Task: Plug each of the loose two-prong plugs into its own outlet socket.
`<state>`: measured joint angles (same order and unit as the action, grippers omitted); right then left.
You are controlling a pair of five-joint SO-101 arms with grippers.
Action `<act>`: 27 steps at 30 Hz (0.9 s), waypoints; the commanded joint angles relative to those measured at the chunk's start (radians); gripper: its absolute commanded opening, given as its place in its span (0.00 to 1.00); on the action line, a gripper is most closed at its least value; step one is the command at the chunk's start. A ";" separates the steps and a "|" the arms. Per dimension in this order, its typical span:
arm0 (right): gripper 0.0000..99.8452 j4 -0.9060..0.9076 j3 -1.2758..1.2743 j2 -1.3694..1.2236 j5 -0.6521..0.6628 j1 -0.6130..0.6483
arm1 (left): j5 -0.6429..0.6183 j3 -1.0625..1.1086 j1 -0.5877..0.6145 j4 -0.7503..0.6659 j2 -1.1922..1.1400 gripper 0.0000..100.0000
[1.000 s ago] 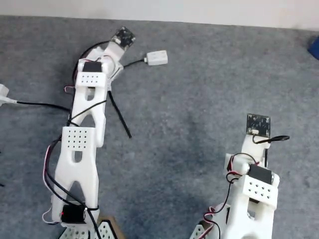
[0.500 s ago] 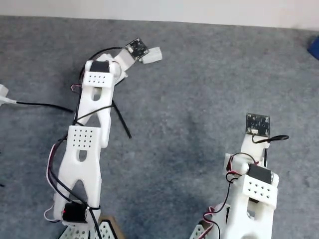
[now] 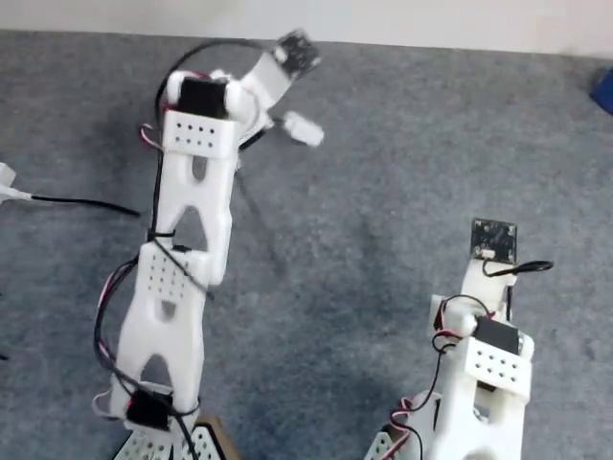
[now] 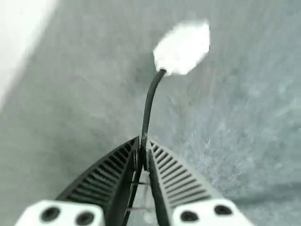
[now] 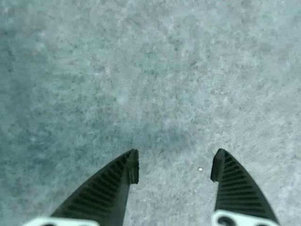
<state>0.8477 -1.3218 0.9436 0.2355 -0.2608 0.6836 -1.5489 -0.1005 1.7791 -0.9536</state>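
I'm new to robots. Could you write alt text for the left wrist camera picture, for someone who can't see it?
The left gripper, its black ribbed fingers shut, pinches a black cord that curves away to a white connector, with the grey tabletop behind.

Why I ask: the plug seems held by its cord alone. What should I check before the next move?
1. Hold on the cord: ok. The left gripper is shut on the black cord.
2. Grip on the plug itself: not ok. It sits past the gripper, at the cord's end.
3. Which way the prongs face: cannot tell; the plug is blurred.
4. Socket to aim for: cannot tell. A white piece on another cord at the table's left edge may be one.
5. Other arm free to help: ok. The right gripper is open over the bare grey mat.
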 commanded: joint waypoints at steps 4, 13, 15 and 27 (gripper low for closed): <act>0.25 -0.016 0.007 0.016 0.006 0.008 | -0.048 0.202 -0.163 0.008 0.507 0.01; 0.25 -0.016 0.007 0.016 0.006 0.008 | -0.141 0.536 -0.328 0.008 0.886 0.01; 0.25 -0.016 0.007 0.016 0.006 0.008 | -0.144 0.641 -0.344 0.008 0.963 0.01; 0.25 -0.010 0.008 0.016 0.011 0.008 | -0.064 1.337 -0.079 -0.057 1.009 0.12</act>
<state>0.8477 -1.3234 0.9436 0.2355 -0.2578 0.5731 -0.4442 -0.2785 1.7776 0.0867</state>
